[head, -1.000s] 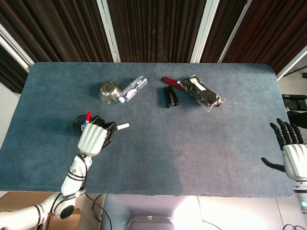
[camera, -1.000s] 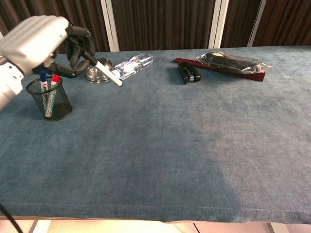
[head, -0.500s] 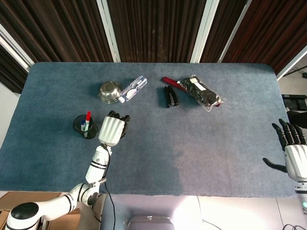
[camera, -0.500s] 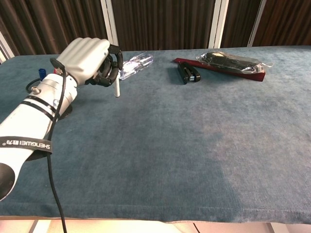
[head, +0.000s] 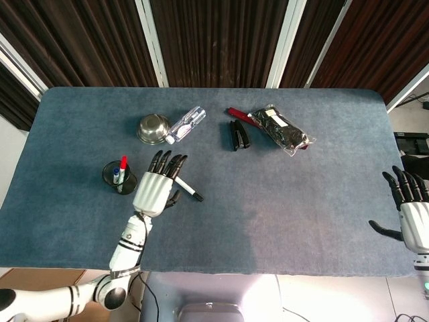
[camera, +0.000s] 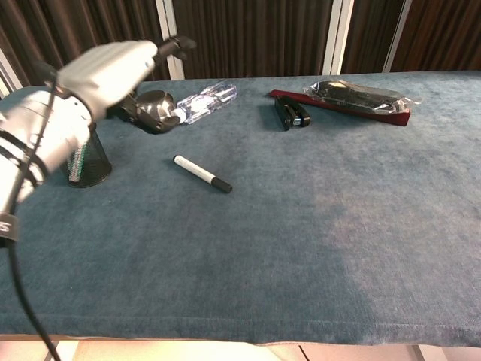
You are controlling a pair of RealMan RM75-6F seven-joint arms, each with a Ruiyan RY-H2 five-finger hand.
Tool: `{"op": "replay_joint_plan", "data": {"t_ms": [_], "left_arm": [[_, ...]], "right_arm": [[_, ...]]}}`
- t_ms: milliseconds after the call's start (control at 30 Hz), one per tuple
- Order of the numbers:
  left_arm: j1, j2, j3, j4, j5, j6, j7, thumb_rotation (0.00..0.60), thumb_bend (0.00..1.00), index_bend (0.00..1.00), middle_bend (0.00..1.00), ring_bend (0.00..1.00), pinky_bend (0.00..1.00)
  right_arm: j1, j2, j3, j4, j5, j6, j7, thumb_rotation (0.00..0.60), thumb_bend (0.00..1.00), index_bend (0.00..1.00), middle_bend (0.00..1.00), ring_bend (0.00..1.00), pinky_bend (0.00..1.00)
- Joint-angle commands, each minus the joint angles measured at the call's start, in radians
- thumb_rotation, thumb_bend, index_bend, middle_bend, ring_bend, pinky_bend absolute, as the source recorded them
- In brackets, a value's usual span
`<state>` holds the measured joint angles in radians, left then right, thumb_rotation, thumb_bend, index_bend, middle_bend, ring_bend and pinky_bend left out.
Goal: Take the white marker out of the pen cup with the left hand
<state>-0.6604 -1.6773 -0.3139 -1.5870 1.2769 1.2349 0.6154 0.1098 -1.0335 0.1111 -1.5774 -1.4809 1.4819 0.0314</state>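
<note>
Head view shows the marker (head: 188,190) lying flat on the blue surface (head: 268,201), out of the cup (head: 111,174), white barrel with a black cap pointing toward the near edge and the right. It lies just right of the left hand (head: 158,186), which hovers over the surface with its fingers spread and nothing in them; whether a fingertip touches the marker I cannot tell. The cup stands near the left edge, just left of the hand, with a red-capped pen (head: 123,165) and a blue-capped one (head: 116,176) upright in it. The right hand (head: 410,208) is at the right edge, near the near corner, fingers apart and holding nothing.

Toward the far edge sit a metal bowl (head: 153,128), a clear bottle (head: 186,124) just beside it, a black stapler (head: 238,135) and a plastic bag (head: 280,129) of dark contents lying over a red strip (head: 236,112).
</note>
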Motion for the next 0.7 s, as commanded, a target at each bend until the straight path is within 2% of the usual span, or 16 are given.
{"op": "replay_joint_plan", "data": {"t_ms": [33,133,267,400,567,700], "left_arm": [[0.129,0.248,0.019,-0.19,-0.042,0.078,0.025,0.6,0.31,0.0,0.1,0.02,0.05],[0.209,0.392,0.043,-0.223,-0.06,0.106,-0.033,0.6,0.31,0.0,0.1,0.01,0.04],[0.318,0.524,0.094,-0.18,-0.061,0.139,-0.18,0.6,0.31,0.0,0.09,0.01,0.03],[0.403,0.58,0.164,-0.081,-0.011,0.152,-0.358,0.6,0.32,0.02,0.09,0.02,0.03],[0.511,0.602,0.253,-0.034,0.083,0.211,-0.584,0.6,0.32,0.05,0.11,0.03,0.03],[0.582,0.579,0.298,-0.016,0.158,0.316,-0.605,0.6,0.32,0.07,0.12,0.05,0.03]], "right_arm": [[0.005,0.009,-0.008,0.009,-0.005,-0.018,0.017,0.6,0.0,0.0,0.07,0.0,0.13],[0.016,0.019,-0.019,0.028,-0.023,-0.044,0.062,0.6,0.0,0.0,0.08,0.0,0.13],[0.028,0.011,-0.027,0.068,-0.052,-0.053,0.143,0.6,0.0,0.0,0.08,0.0,0.13],[0.036,-0.006,-0.038,0.101,-0.083,-0.048,0.194,0.6,0.0,0.0,0.08,0.0,0.13],[0.034,-0.031,-0.047,0.128,-0.128,-0.007,0.234,0.6,0.0,0.0,0.08,0.0,0.13],[0.029,-0.043,-0.05,0.133,-0.139,0.016,0.225,0.6,0.0,0.0,0.08,0.0,0.13]]}}
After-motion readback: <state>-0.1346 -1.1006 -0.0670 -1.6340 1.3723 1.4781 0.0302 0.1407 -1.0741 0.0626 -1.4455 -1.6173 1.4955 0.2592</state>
